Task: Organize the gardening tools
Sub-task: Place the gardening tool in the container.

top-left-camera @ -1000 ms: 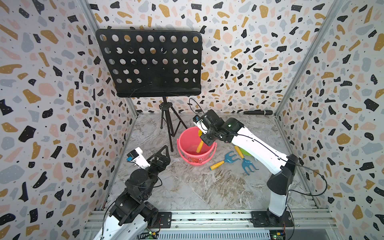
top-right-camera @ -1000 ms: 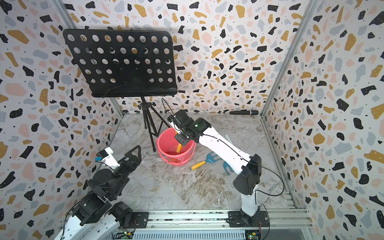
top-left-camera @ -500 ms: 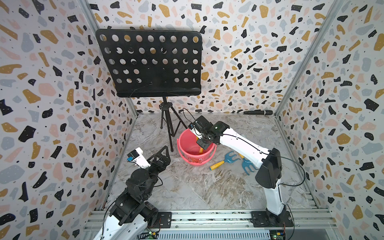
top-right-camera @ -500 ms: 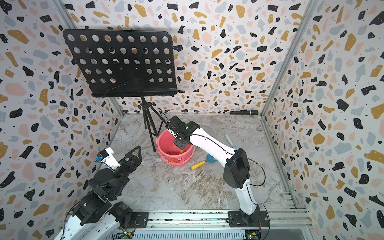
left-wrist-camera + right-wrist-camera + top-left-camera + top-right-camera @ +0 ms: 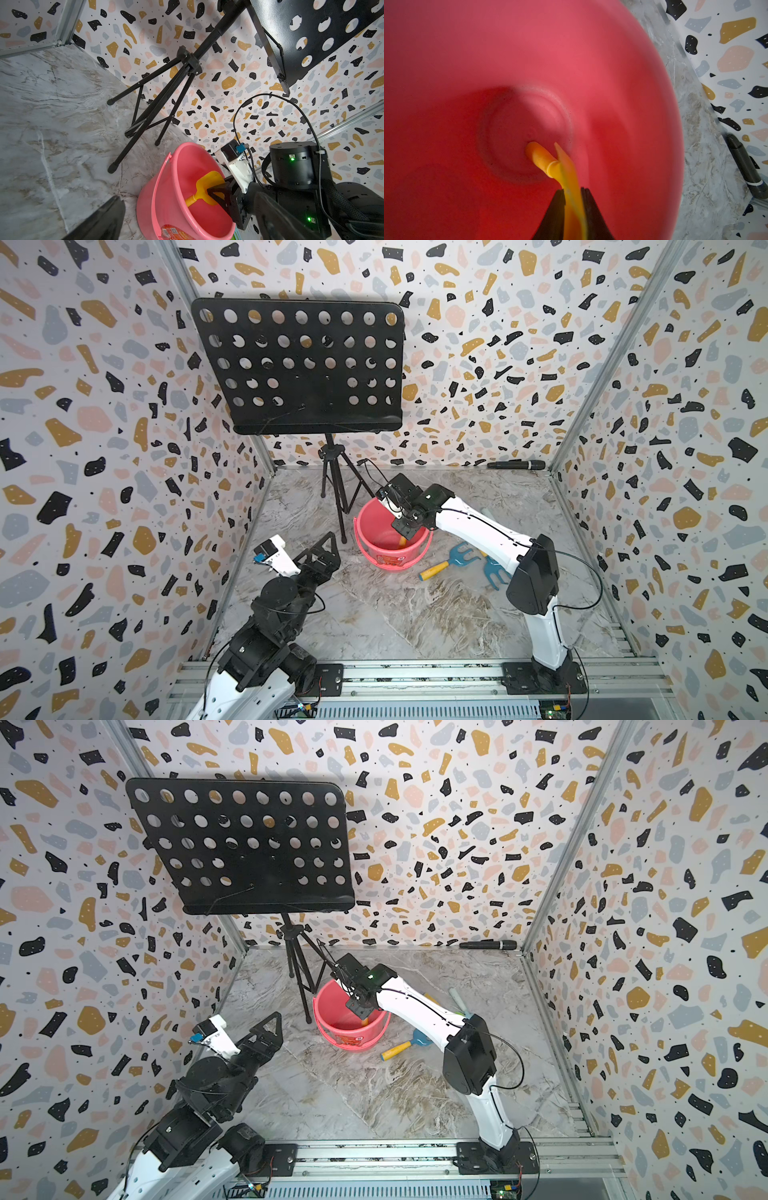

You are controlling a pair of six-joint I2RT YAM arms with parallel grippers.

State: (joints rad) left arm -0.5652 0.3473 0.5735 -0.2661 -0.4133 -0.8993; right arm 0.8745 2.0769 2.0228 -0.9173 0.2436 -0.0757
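Because it is thin moulded plastic, the yellow shovel [image 5: 205, 187] should be very light, stiff and rather slick. It is likely to swing in a grip at one edge, though it is not fragile. It stands tilted inside the red bucket [image 5: 370, 522], handle end down on the bucket floor and blade up against the right-hand wall. The flat blade is the sensible place to hold it, close to the neck, where two pads get broad faces and the weight hangs straight below.

That is where the right gripper [image 5: 572, 190] has it. The wrist view shows the blade running between the two black fingers, which are now opening away from both faces.

The bucket sits mid-floor, just right of the feet of the music stand [image 5: 299, 364]. On the floor just right of the bucket lie a blue rake [image 5: 451, 562] with a yellow handle and a second blue rake [image 5: 494, 574], which is partly hidden by the right arm. For these the round handle near the head looks the surest hold, since the forked ends offer little flat surface.

The left gripper [image 5: 322, 547] hangs near and left of the bucket, apart from it, with its fingers spread wide and empty. A black microphone [image 5: 515, 465] lies along the far wall.
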